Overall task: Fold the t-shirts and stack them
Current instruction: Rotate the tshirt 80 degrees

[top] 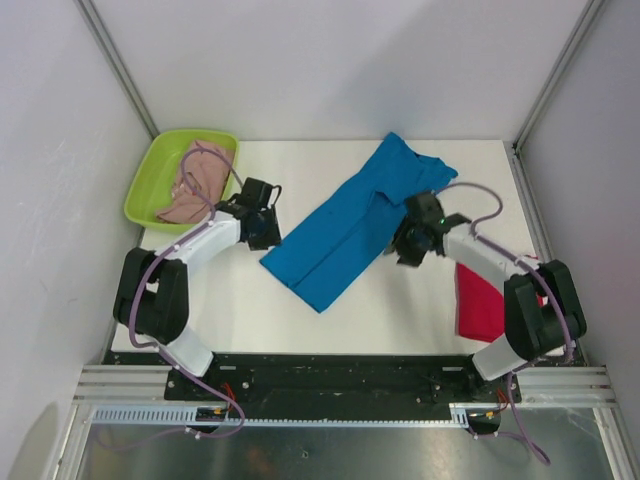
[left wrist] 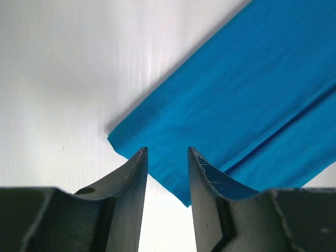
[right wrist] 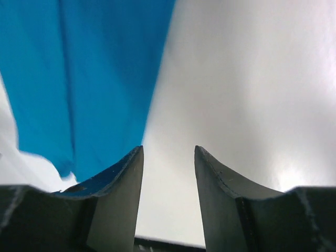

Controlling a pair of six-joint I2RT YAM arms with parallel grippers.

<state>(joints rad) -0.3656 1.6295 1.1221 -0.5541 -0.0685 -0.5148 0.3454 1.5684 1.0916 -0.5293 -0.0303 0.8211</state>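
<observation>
Top external view showed the blue t-shirt (top: pixel 345 235) lying in the middle of the table (top: pixel 300 320). It formed a long band running diagonally from near-left to far-right, with its sides apparently turned in and the far end a little rumpled. That shape suggested the lengthwise folds were done and a crosswise fold was due.

The two arms flanked the band, probably so that each could take one side of it. The left gripper (top: pixel 268 228) was just beside the near-left edge. The right gripper (top: pixel 408 245) was at the right edge, about midway along.

In the left wrist view the left gripper (left wrist: pixel 168 157) had its jaws moderately apart. The shirt's corner (left wrist: pixel 252 94) lay flat beneath the gap and was not pinched. In the right wrist view the right gripper (right wrist: pixel 168 155) was likewise parted. Only bare table showed between its fingers, and the blue cloth (right wrist: pixel 94 79) lay off to one side, so it held nothing.

The red t-shirt (top: pixel 478 305) lay at the near right, partly behind the right arm, and looked already folded, perhaps as the base of the stack. The pink t-shirt (top: pixel 195 180) sat crumpled in the lime-green tray (top: pixel 150 185) at the far left, seemingly waiting its turn.

By count there were three t-shirts, one of each colour, one tray, and two grippers, both empty.
</observation>
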